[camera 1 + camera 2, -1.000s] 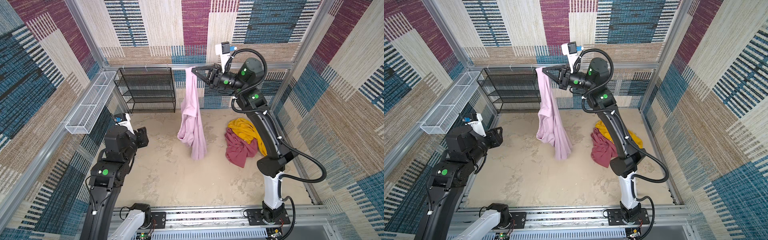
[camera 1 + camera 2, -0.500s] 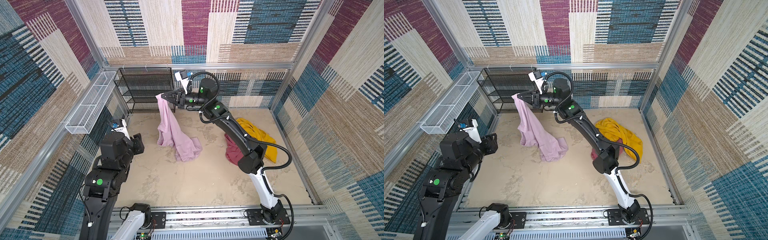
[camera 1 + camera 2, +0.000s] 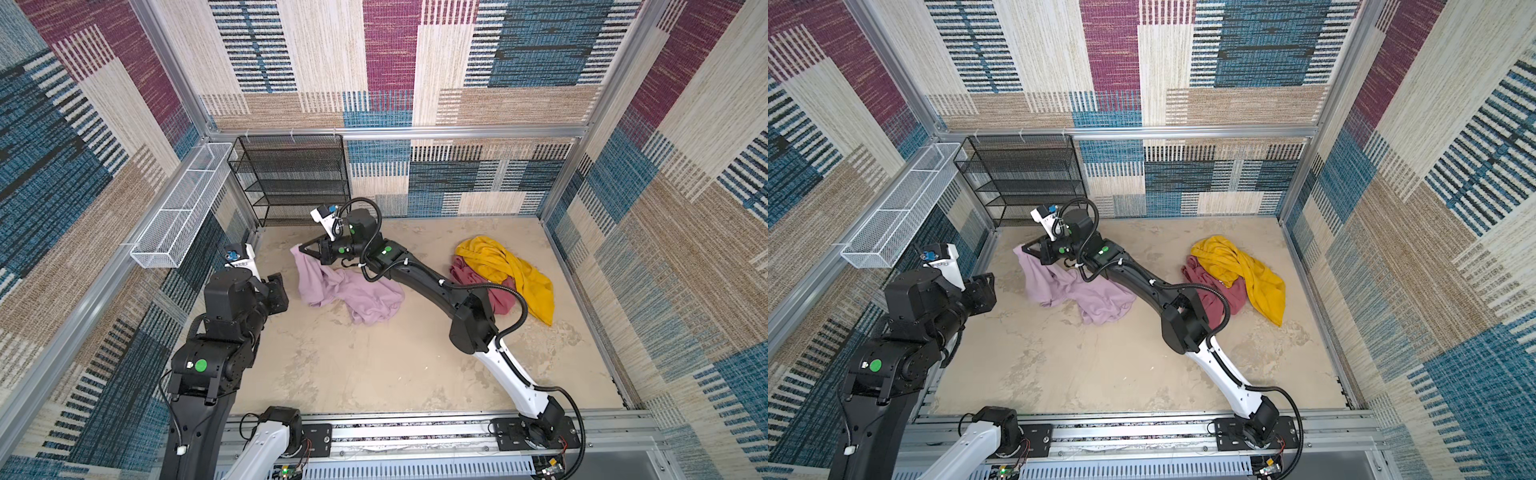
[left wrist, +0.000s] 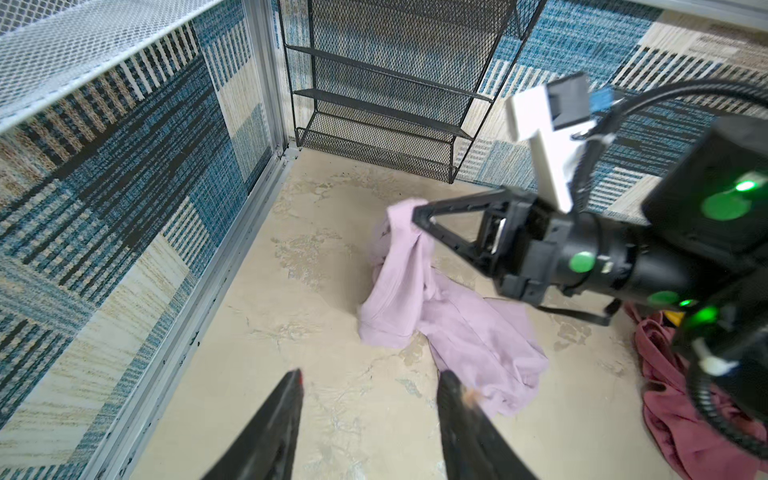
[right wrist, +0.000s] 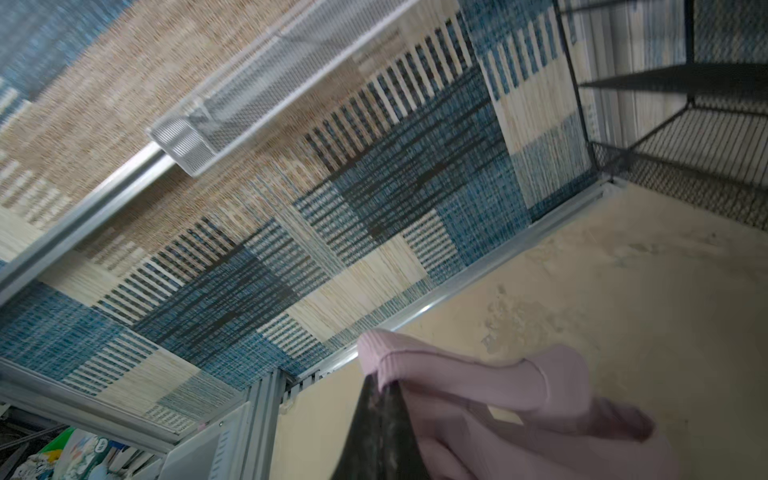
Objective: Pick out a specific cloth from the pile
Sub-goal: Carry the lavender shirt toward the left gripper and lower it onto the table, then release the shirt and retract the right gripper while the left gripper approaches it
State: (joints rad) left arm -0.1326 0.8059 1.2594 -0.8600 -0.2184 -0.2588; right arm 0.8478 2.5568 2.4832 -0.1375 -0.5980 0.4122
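**Nearly done: lower, let go, back out**

Judging from the layout, what is left is to lay the cloth (image 3: 357, 293) down and release it. Nearest, the jaws of the left arm (image 3: 226, 307) stand apart with nothing between them, just beside the cloth. They are best kept out of the fabric.

The cloth lies mostly crumpled on the counter (image 3: 374, 374), left of the middle. Only its ribbed hem is lifted, pinched in the closed jaws of the right arm (image 3: 432, 286). Bring that hem down onto the counter before opening. Then draw up and back along the arm's own line, so the soft knit does not snag and trail.

Mind the elbow. In both top views it crosses in front of the rose-red cloth (image 3: 1217, 299) at the edge of the pile (image 3: 505, 270), which sits well apart from the cloth. Whether it touches I cannot tell, but a careless pull-back might drag that garment.

Farther back, the black mesh rack (image 3: 299, 178) stands near the jaws, so avoid swinging toward it.

The left arm is folded high by the left wall, with its wrist tipped down toward the cloth. The right arm stretches long and low from its base at front right across the middle. Its wrist is about level and its jaws point at the left wall.
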